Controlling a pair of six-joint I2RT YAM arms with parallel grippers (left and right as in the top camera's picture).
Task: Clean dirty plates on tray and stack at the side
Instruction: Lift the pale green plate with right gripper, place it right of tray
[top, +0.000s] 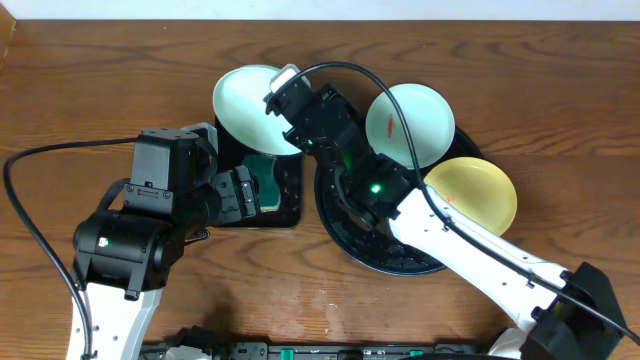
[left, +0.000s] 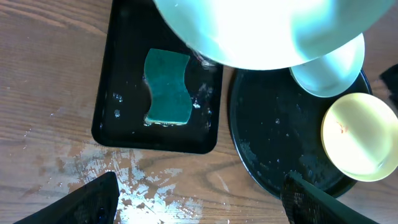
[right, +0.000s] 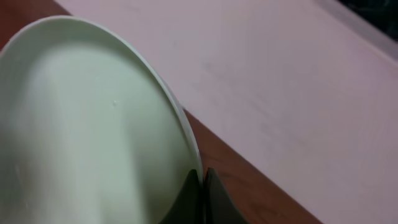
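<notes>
**Overhead.** The right gripper is clamped on the rim of one mint plate. It holds the plate lifted over the far end of the rectangular tray, off the round tray. The left gripper hangs over the green sponge. A second mint plate, marked with a red streak, and the yellow plate lie at the round tray's far and right rim and partly overhang it. The right arm crosses the tray just beside them, so a careless sweep of the arm could push either plate off onto the tabletop.

**Left wrist.** The left gripper's jaws stand wide apart, holding nothing, above the sponge. The sponge lies flat in the wet rectangular tray. The held plate fills the top of the view, close above. If the sponge is pressed up against it, the force acts far from the single grip point and could twist the plate loose. Droplets also spot the wood, so a wet rim would slip more easily.

**Right wrist.** The fingertips meet on the thin plate edge with little overlap. The plate is tilted and held at one point only, so the main risk is that it pivots or drops.
</notes>
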